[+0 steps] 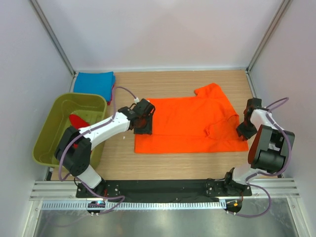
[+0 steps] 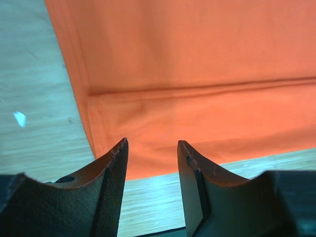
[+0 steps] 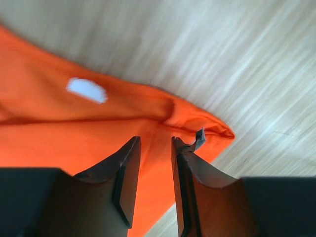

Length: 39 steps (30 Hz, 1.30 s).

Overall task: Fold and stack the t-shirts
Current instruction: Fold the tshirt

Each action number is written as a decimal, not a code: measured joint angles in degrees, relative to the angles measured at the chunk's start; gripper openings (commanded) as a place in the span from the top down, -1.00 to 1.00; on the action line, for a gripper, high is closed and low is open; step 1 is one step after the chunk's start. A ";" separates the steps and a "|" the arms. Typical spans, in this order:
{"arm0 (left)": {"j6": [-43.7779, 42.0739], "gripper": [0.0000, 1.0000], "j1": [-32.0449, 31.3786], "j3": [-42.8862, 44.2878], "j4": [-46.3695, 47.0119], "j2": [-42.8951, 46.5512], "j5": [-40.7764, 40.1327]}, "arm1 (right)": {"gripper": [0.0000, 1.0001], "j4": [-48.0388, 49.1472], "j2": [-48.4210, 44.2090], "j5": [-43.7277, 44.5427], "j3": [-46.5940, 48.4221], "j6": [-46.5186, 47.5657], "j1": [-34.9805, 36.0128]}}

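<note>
A bright orange t-shirt (image 1: 190, 123) lies spread and partly folded on the wooden table. In the left wrist view its hemmed corner (image 2: 197, 74) lies below my fingers. My left gripper (image 1: 144, 122) hovers over the shirt's left edge, open and empty (image 2: 150, 148). My right gripper (image 1: 243, 130) is at the shirt's right edge, over a folded tip near the white neck label (image 3: 86, 90); its jaws (image 3: 155, 143) stand a little apart with cloth below them. A folded blue t-shirt (image 1: 94, 84) lies at the back left. A red t-shirt (image 1: 79, 120) lies in the tub.
The olive-green tub (image 1: 49, 133) stands at the left, beside the left arm. White walls and metal posts close in the table on the left, back and right. Bare wood (image 1: 173, 165) lies between the orange shirt and the arm bases.
</note>
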State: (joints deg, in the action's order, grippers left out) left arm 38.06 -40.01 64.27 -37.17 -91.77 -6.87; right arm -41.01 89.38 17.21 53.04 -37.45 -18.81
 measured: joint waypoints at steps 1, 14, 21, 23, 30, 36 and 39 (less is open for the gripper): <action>-0.68 0.05 0.59 1.14 -0.46 -0.02 0.04 | 0.21 -0.68 -0.74 -0.98 0.81 0.74 0.00; -6.12 0.03 18.45 28.02 -2.27 -11.17 3.06 | -0.01 9.97 2.29 -21.81 20.17 10.23 6.03; -7.06 -0.07 18.01 36.83 -6.86 -25.00 3.08 | -0.17 12.66 17.00 -30.71 30.88 15.13 6.71; -7.17 -0.09 18.03 37.79 -8.72 -28.35 3.32 | -0.40 12.81 19.87 -32.35 33.40 16.39 6.71; -8.57 -0.16 18.03 42.47 -12.59 -35.28 3.37 | -0.44 14.47 32.13 -37.62 46.80 22.47 6.58; -10.01 -0.17 18.03 43.93 -13.73 -35.54 3.45 | -0.47 13.31 42.01 -41.99 55.84 27.23 6.10; -10.32 -0.18 18.05 43.82 -13.77 -35.54 3.13 | -0.47 12.35 45.83 -44.35 59.10 29.16 5.75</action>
State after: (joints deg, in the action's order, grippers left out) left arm 27.75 -21.96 108.09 -50.94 -127.31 -3.75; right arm -28.67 135.22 -27.14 112.14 -8.29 -13.06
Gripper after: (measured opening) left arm 0.588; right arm 0.734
